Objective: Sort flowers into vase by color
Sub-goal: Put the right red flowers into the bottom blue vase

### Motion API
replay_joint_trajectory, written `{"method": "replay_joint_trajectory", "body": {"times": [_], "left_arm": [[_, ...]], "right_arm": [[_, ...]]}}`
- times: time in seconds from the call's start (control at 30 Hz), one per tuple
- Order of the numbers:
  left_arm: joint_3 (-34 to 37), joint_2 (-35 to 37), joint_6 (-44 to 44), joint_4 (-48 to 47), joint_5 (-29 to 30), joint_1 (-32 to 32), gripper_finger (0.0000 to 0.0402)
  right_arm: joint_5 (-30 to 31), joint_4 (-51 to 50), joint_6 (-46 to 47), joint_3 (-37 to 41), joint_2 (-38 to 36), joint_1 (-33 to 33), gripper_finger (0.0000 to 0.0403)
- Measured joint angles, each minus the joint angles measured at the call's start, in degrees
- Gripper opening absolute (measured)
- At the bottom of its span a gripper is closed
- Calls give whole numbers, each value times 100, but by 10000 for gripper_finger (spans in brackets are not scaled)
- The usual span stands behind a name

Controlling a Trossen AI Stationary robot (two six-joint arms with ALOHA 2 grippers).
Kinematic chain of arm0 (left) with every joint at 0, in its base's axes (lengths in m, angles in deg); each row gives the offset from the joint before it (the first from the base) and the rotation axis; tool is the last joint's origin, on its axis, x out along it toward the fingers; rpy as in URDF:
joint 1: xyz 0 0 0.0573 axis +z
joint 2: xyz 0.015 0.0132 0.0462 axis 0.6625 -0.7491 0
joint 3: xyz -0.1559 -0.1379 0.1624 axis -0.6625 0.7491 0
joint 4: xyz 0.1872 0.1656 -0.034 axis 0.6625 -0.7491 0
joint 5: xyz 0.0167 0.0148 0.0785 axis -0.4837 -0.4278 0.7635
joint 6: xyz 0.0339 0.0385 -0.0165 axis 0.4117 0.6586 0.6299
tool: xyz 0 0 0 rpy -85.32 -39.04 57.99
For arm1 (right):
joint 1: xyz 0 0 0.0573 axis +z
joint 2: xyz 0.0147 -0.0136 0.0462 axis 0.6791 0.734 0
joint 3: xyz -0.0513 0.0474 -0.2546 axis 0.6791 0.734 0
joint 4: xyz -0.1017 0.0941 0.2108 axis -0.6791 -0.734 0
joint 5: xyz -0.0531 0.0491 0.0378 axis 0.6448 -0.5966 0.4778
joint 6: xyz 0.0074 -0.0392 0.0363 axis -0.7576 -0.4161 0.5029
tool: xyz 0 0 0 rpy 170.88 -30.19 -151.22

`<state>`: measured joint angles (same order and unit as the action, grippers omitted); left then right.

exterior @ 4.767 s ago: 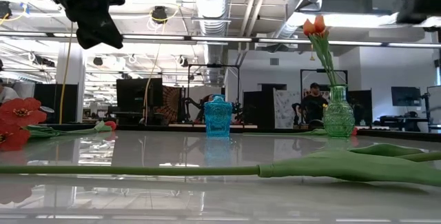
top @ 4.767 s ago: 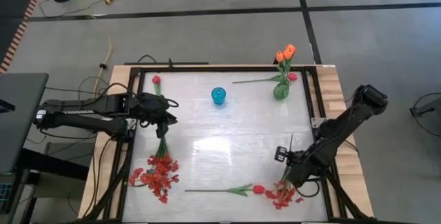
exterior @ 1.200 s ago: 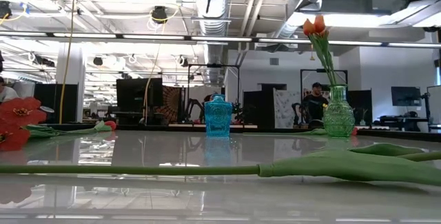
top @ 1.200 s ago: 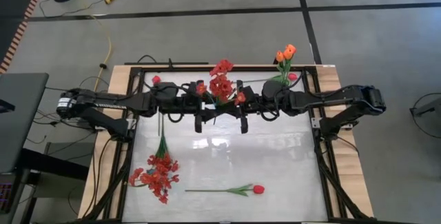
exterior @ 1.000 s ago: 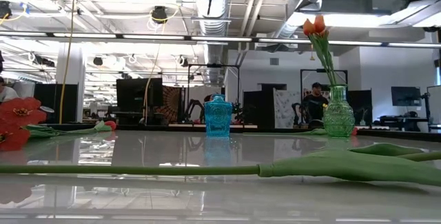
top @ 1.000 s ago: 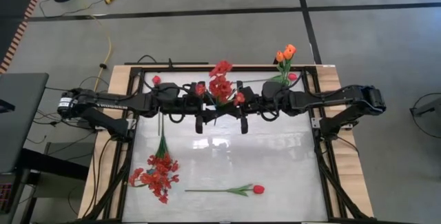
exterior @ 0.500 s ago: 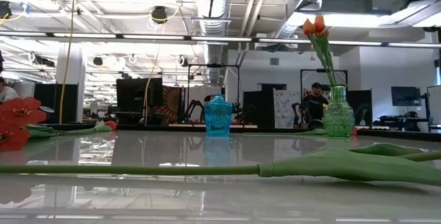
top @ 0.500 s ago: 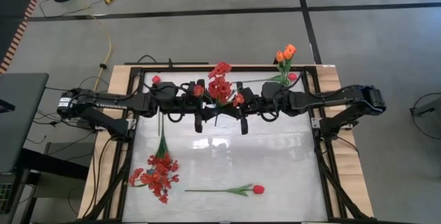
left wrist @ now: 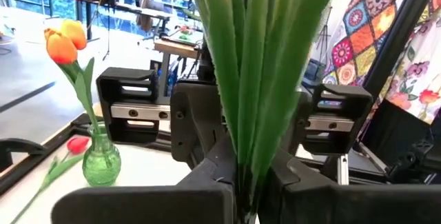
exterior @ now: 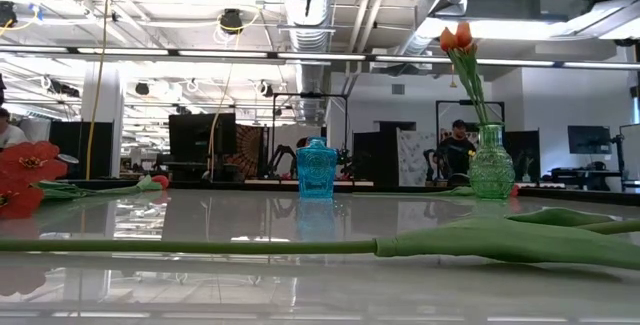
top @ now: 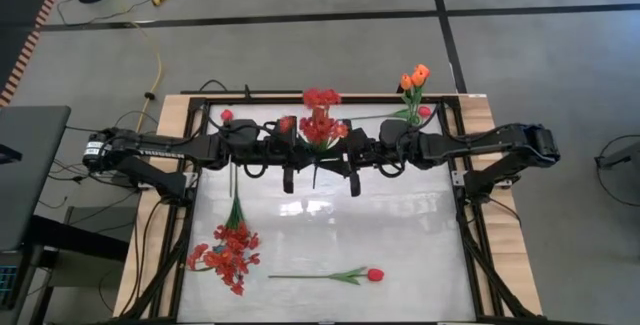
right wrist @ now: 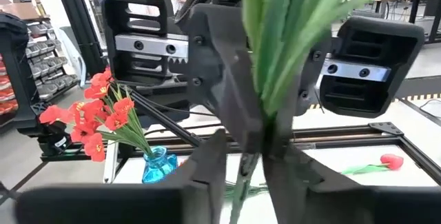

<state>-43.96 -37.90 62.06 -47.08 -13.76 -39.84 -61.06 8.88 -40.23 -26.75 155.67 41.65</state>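
A bushy spray of small red blossoms [top: 318, 117] stands upright high over the table's far middle, held by my left gripper. My left gripper [top: 304, 153] comes from the left and my right gripper [top: 330, 153] from the right, the left shut on its green stem and the right opening. The blue vase [exterior: 316, 170] stands empty below them and is hidden in the high view. The green vase [top: 408, 131] at the far right holds orange tulips [top: 414, 75]. My left gripper pinches the spray's bundle of green stem and leaves [left wrist: 242, 156] between its two fingers, below the blossoms. The fingers come level from the table's left and lie across the stem. The spray stands upright, lifted clear of the table. My right gripper is letting go of the same green stem [right wrist: 248, 160] between its two fingers, facing my left gripper's fingers [right wrist: 227, 93]. It comes level from the table's right, across the stem. The blossoms rise above the hold.
A second red spray [top: 230, 250] lies at the near left. A red-pink tulip [top: 374, 275] lies near the front edge. Another tulip [top: 227, 116] lies at the far left, and one [top: 425, 111] lies beside the green vase.
The spray's blossoms have drawn together and swung toward the far edge, so it stands more upright between the grippers. Both arms have risen and come together over the table's far middle.
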Motion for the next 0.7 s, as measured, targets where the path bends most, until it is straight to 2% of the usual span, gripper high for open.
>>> {"method": "replay_joint_trajectory", "body": {"times": [0.27,0.37,0.57,0.7], "left_arm": [[9,341,238,-510,-23,66,4],[9,703,259,-877,23,170,3],[9,1618,242,-2379,30,247,3],[9,2258,158,-3002,-299,65,3]], "right_arm": [[-17,17,0,0,-40,-5,259],[-11,-13,0,2,-123,-9,297],[-12,-108,3,2,-249,-1,325],[7,-187,153,2,-254,47,325]]}}
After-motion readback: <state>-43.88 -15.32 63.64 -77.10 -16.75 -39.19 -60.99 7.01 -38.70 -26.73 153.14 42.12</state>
